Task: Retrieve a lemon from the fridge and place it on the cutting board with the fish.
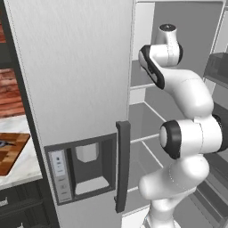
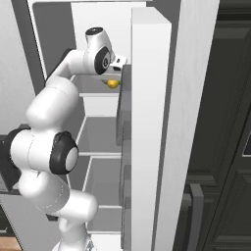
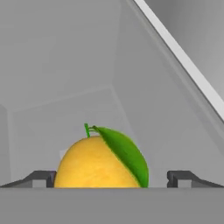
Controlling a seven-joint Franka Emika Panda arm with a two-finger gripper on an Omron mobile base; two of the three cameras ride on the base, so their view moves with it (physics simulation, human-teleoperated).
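Pincer (image 3: pixel 112 178) spread wide astride the small round yellow green-leafed lemon (image 3: pixel 98 162); best eased toward nine o'clock, centred, then closed gently.

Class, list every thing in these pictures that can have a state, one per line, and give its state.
fridge: right door open, left door shut.
lemon: on a fridge shelf, between the open fingers, not yet gripped.
gripper: open, a finger on each side of the lemon.
cutting board: flat on the counter, left of the fridge.
fish: lying on the cutting board.
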